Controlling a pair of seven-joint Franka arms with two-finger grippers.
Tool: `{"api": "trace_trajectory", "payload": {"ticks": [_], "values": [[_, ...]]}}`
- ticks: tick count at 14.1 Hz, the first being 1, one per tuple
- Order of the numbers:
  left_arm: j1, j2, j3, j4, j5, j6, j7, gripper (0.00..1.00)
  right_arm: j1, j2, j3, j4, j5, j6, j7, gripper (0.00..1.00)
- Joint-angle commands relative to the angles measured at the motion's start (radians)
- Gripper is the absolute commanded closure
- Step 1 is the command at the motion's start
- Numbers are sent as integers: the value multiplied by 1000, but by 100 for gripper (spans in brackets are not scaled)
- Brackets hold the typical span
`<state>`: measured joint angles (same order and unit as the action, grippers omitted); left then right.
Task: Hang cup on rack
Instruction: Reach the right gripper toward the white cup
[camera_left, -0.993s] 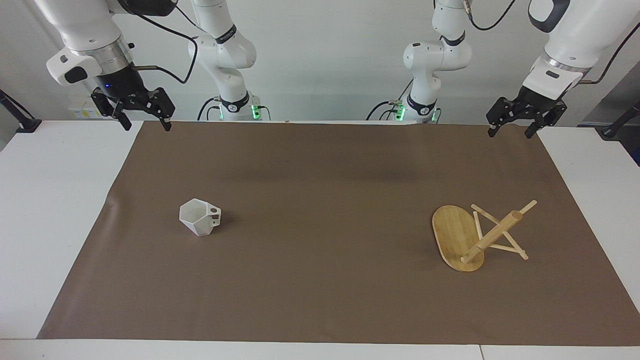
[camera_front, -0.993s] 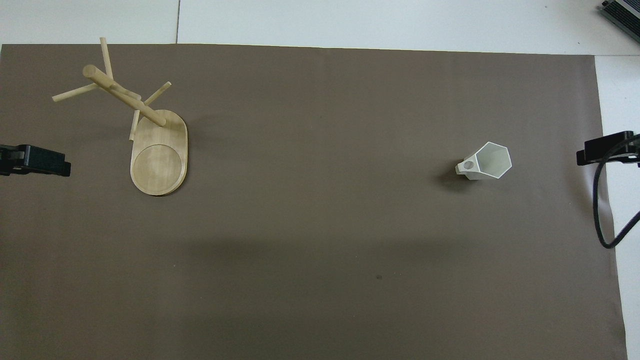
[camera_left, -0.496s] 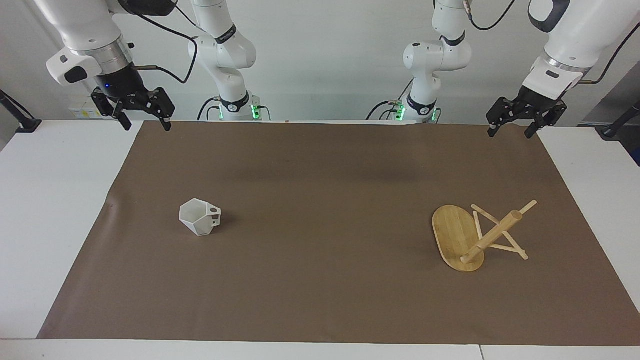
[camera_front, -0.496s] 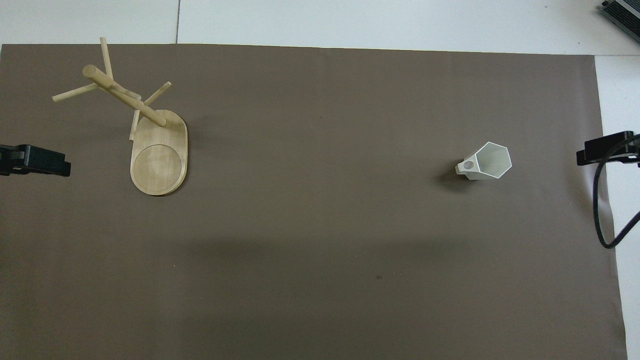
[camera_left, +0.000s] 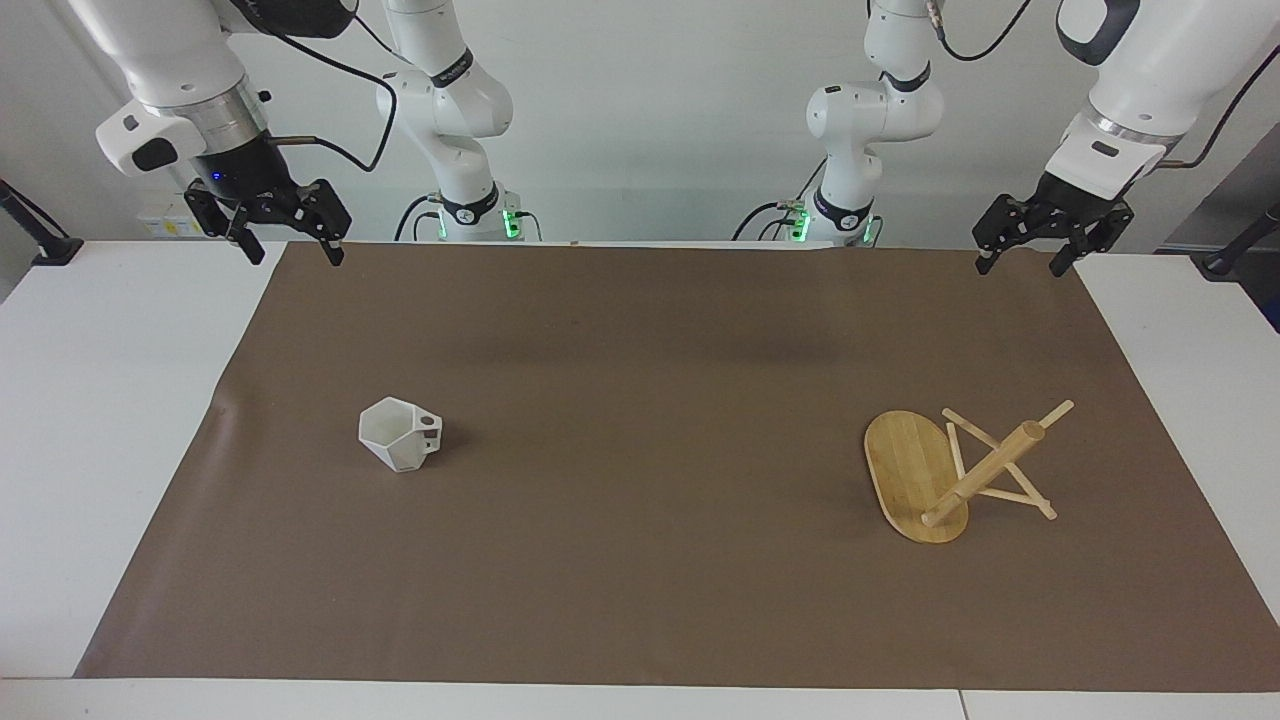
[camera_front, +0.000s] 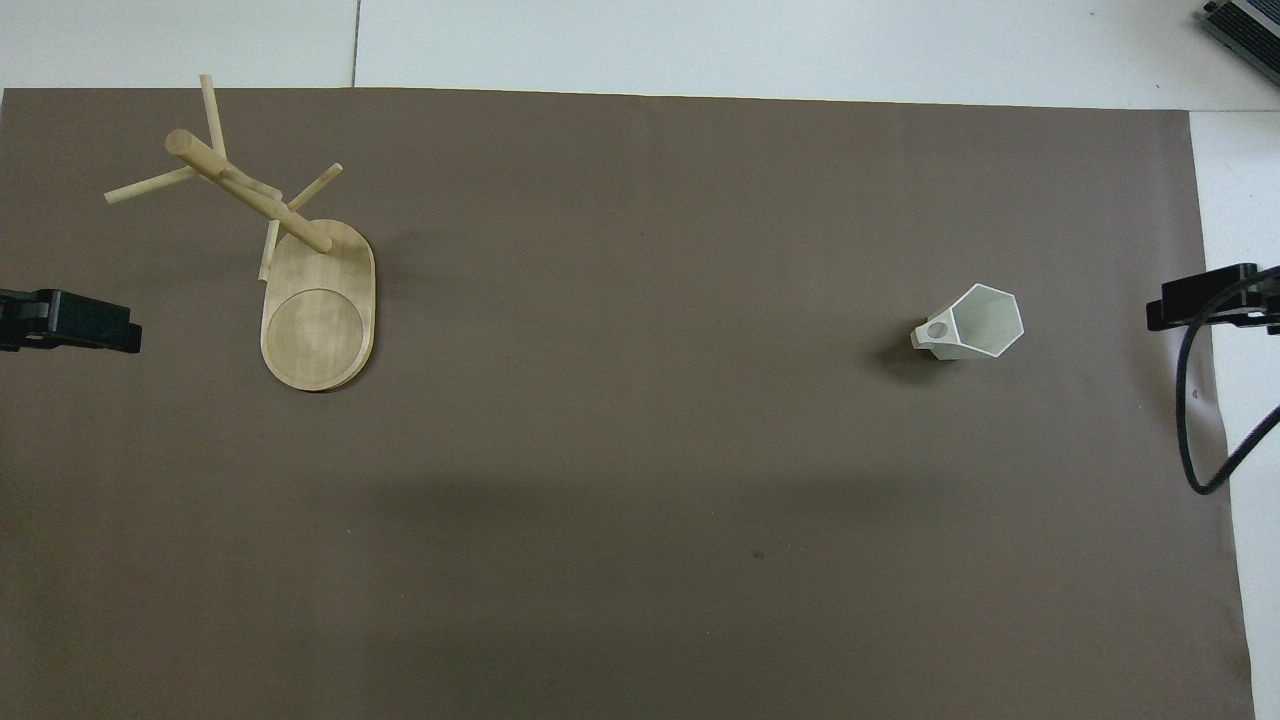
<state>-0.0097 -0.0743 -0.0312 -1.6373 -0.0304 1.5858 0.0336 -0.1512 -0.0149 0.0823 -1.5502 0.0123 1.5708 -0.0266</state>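
Observation:
The cup (camera_left: 400, 435) (camera_front: 970, 322), white and faceted, stands upright on the brown mat toward the right arm's end, its pierced handle turned toward the left arm's end. The bamboo rack (camera_left: 915, 470) (camera_front: 318, 320) stands toward the left arm's end on its oval base, with the post and crossing pegs at the end of the base farther from the robots. My right gripper (camera_left: 295, 255) hangs open and holds nothing over the middle of the mat's right side. My left gripper (camera_left: 1020, 268) hangs open and holds nothing over the middle of the mat's left side. Both are far from the cup and rack.
The brown mat (camera_left: 640, 350) covers most of the white table (camera_left: 100, 400). A black cable (camera_front: 1190, 420) loops down from the right arm over the mat's edge. Two more arm bases (camera_left: 470, 215) stand at the robots' edge of the table.
The right gripper has shifted slightly, and its cable loop has swung with it. The left arm, the cup and the rack have not moved.

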Motion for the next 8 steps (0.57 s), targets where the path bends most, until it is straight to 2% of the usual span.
{"api": "trace_trajectory", "payload": {"ticks": [1,3,8], "values": [[4,-19,-3,-19,15,-1,0,0,-4,-101,-1,-204,-12,159,-7,0],[4,-19,-3,-19,15,-1,0,0,-4,-140,-1,-292,-12,238,2,0],[4,-19,-3,-19,15,-1,0,0,-2,-134,-1,-350,-8,325,-1,0]]}}
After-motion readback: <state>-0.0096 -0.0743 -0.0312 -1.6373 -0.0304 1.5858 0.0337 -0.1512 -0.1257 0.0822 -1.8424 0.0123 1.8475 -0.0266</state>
